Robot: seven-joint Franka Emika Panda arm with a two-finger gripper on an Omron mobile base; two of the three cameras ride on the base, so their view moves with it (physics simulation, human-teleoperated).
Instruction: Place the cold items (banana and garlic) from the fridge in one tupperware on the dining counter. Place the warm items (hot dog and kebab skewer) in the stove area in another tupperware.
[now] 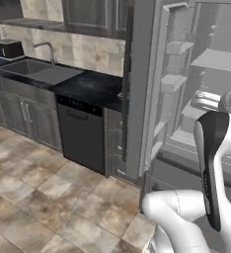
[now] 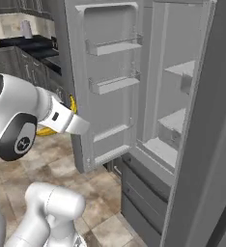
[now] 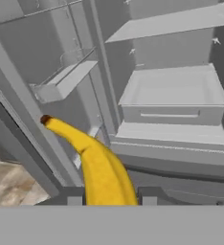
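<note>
Hand (image 3: 111,198) around smooth curved banana (image 3: 97,165)

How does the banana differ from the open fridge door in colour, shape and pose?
The banana is bright yellow with a dark tip; the fridge door is plain grey. The banana is a curved, rounded fruit; the door is a flat tall panel with shelves. The banana sits between the claw's fingers, slanting; the door stands upright, swung open.

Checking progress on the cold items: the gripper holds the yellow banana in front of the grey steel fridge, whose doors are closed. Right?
Not quite. The gripper does hold the yellow banana, but the grey steel fridge stands open: the hand view shows its white shelves and drawer, and the right base view shows the door swung out.
</note>
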